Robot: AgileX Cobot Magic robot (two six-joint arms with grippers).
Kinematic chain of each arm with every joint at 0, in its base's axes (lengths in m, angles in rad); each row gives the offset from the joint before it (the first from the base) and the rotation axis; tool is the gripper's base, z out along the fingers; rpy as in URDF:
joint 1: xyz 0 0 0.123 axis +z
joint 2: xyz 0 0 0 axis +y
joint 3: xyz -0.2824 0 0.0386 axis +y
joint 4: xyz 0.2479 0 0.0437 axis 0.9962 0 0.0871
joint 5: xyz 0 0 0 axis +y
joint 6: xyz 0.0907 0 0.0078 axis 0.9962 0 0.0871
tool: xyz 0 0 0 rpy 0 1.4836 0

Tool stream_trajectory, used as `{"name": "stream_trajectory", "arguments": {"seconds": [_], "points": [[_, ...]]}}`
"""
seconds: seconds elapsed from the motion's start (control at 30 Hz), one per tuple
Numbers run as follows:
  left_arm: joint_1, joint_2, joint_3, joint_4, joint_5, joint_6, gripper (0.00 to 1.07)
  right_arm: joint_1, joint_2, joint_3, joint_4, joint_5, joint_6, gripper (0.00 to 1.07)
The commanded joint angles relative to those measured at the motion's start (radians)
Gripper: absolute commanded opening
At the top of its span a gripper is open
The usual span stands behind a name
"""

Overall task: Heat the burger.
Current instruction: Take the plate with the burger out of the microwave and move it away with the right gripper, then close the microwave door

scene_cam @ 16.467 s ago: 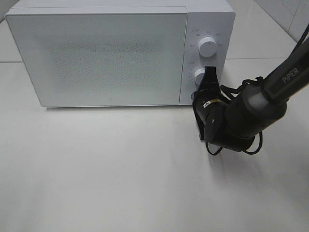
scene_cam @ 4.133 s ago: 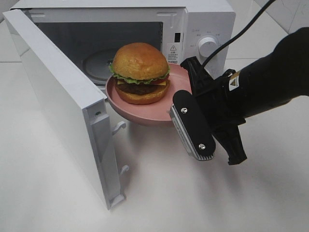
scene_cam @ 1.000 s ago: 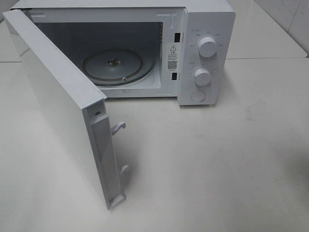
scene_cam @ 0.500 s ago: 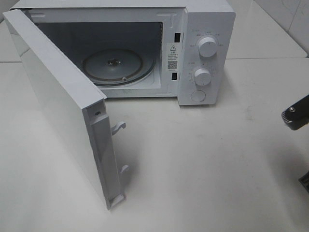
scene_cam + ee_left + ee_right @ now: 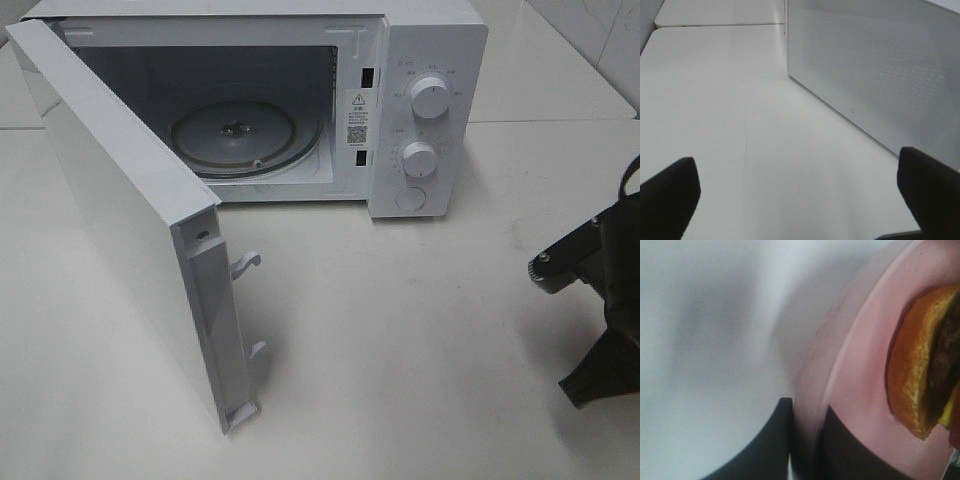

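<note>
Pink plate (image 5: pixel 860 405) rim sat clamped in your right gripper (image 5: pixel 805 440), the burger (image 5: pixel 920 365) riding on it, seemingly off past the table's right edge; the open microwave (image 5: pixel 430 60) lay leftward. Your left gripper (image 5: pixel 800 190) gaped empty.

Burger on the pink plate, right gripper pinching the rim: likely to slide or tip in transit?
Probably some slide risk: the burger sits loose on the smooth pink plate, nothing visibly retaining it. The right gripper pinches only the rim, so the plate may sag or tilt. The stacked bun and patty look top-heavy and could shift if tilted; the raised rim should help a little.
</note>
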Motion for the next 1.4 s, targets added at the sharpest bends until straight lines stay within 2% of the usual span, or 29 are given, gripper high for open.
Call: {"name": "stream_trajectory", "arguments": {"seconds": [0.03, 0.33, 0.53, 0.63, 0.7, 0.73, 0.77, 0.8, 0.83, 0.87, 0.9, 0.97, 1.1, 1.17, 1.23, 1.33, 1.4], "points": [[0.002, -0.019, 0.003, -0.003, 0.000, -0.007, 1.00, -0.004, 0.030, 0.002, -0.069, 0.032, 0.041, 0.00], [0.002, -0.019, 0.003, -0.003, 0.000, -0.007, 1.00, -0.004, 0.177, 0.002, -0.159, -0.005, 0.200, 0.00], [0.002, -0.019, 0.003, -0.003, 0.000, -0.007, 1.00, -0.004, 0.246, 0.002, -0.168, -0.033, 0.255, 0.01], [0.002, -0.019, 0.003, -0.003, 0.000, -0.007, 1.00, -0.004, 0.272, 0.002, -0.167, -0.043, 0.263, 0.05], [0.002, -0.019, 0.003, -0.003, 0.000, -0.007, 1.00, -0.004, 0.269, 0.001, -0.167, -0.042, 0.262, 0.14], [0.002, -0.019, 0.003, -0.003, 0.000, -0.007, 1.00, -0.004, 0.269, 0.001, -0.167, -0.042, 0.262, 0.14], [0.002, -0.019, 0.003, -0.003, 0.000, -0.007, 1.00, -0.004, 0.266, 0.001, -0.166, -0.045, 0.262, 0.23], [0.002, -0.019, 0.003, -0.003, 0.000, -0.007, 1.00, -0.004, 0.266, 0.001, -0.166, -0.045, 0.262, 0.23], [0.002, -0.019, 0.003, -0.003, 0.000, -0.007, 1.00, -0.004, 0.255, 0.001, -0.158, -0.047, 0.261, 0.34], [0.002, -0.019, 0.003, -0.003, 0.000, -0.007, 1.00, -0.004, 0.246, 0.001, -0.151, -0.047, 0.256, 0.40], [0.002, -0.019, 0.003, -0.003, 0.000, -0.007, 1.00, -0.004, 0.246, 0.001, -0.151, -0.047, 0.256, 0.40], [0.002, -0.019, 0.003, -0.003, 0.000, -0.007, 1.00, -0.001, 0.189, 0.001, -0.122, -0.048, 0.208, 0.56], [0.002, -0.019, 0.003, -0.003, 0.000, -0.007, 1.00, -0.001, 0.135, 0.001, -0.096, -0.055, 0.154, 0.61], [0.002, -0.019, 0.003, -0.003, 0.000, -0.007, 1.00, -0.001, 0.117, 0.001, -0.083, -0.060, 0.136, 0.61], [0.002, -0.019, 0.003, -0.003, 0.000, -0.007, 1.00, -0.001, 0.016, 0.001, -0.017, -0.083, 0.051, 0.61], [0.002, -0.019, 0.003, -0.003, 0.000, -0.007, 1.00, -0.001, -0.004, 0.001, -0.001, -0.091, 0.032, 0.61], [0.002, -0.019, 0.003, -0.003, 0.000, -0.007, 1.00, -0.001, -0.101, 0.001, 0.096, -0.159, -0.104, 0.61]]}}
